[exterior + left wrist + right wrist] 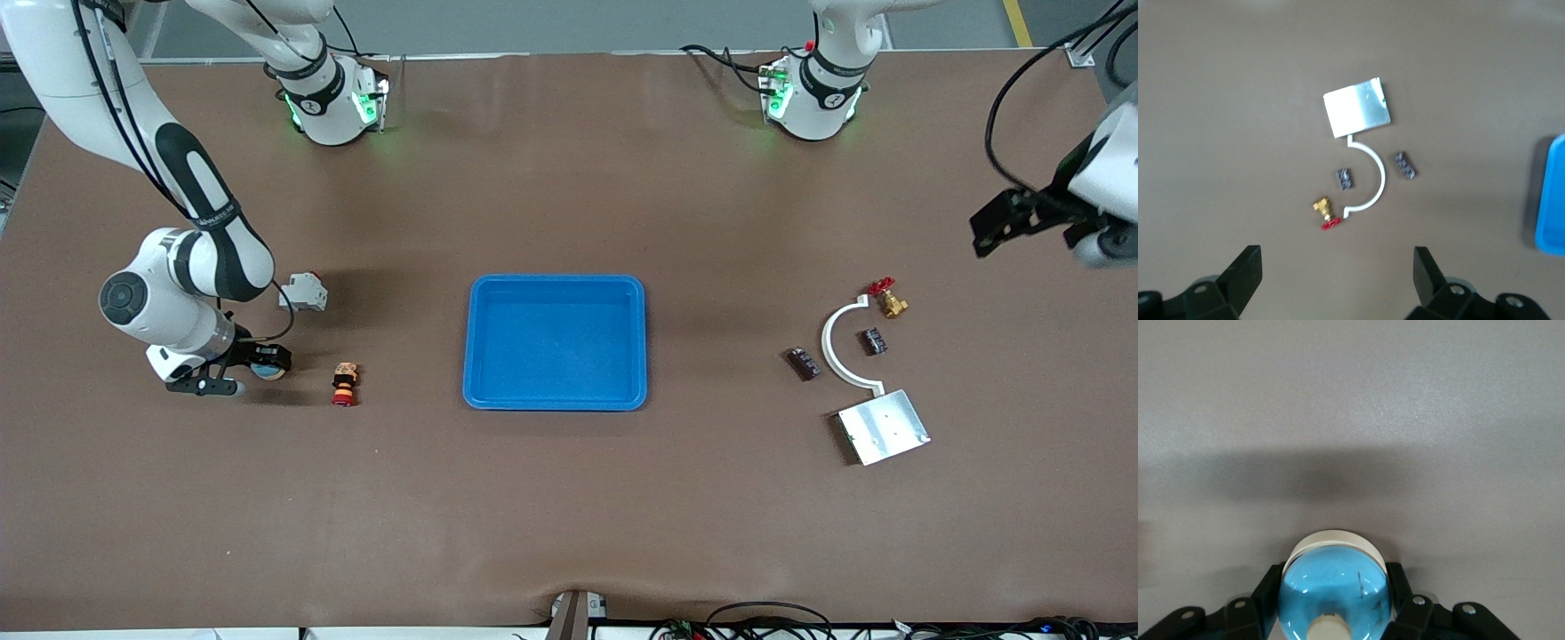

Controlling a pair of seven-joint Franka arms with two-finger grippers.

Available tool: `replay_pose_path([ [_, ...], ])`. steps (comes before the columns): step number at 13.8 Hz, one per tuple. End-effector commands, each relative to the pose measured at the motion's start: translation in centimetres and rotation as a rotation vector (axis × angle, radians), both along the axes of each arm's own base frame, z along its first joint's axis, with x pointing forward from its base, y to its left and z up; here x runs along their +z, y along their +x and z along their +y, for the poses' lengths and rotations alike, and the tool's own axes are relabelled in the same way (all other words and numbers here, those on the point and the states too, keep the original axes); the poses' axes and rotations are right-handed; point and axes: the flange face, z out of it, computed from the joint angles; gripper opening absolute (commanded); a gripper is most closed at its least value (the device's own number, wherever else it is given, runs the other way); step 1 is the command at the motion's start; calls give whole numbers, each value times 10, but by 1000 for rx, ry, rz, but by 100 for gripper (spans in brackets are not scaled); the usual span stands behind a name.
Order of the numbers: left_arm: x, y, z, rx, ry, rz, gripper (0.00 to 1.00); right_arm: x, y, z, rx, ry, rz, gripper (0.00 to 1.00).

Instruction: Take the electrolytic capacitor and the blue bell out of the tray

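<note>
Releasing too early is the main risk here: the right gripper [233, 373] is clamped on the blue bell [1335, 597], low over the table at the right arm's end, and a dome like that would likely roll if dropped rather than set down on its white base. It could also knock the small red-and-yellow part [344, 384] standing just beside it, or the white block [304, 292] nearby. The tray [556, 400] sits mid-table and looks empty, so the bell is already out of it. Two small dark parts [803, 363] lie at the left arm's end, either side of a white curved strip [836, 342], close to a brass valve [892, 303] and a metal plate [885, 427]; one is probably the capacitor, though they are too small to be sure. The right arm is folded down, elbow bent, wrist near the tabletop. The left arm waits raised over its end of the table, the left gripper [1337, 277] spread wide with nothing in it, looking down on that cluster.
</note>
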Motion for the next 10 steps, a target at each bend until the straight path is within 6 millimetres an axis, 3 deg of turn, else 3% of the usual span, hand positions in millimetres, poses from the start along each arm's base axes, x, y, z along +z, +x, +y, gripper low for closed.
replay_pose_path([
  [1, 6, -31, 0, -31, -44, 34, 100, -6, 1, 3, -21, -3, -12, 0],
  [2, 10, -36, 0, -32, -44, 37, 100, -6, 3, 2, -22, -3, -14, 16],
  [3, 13, -40, -1, -33, -42, 36, 100, -7, 4, 0, -25, -3, -14, 99],
  [10, 24, -41, -1, -40, -45, 15, 100, -6, 5, -2, -28, -3, -14, 100],
])
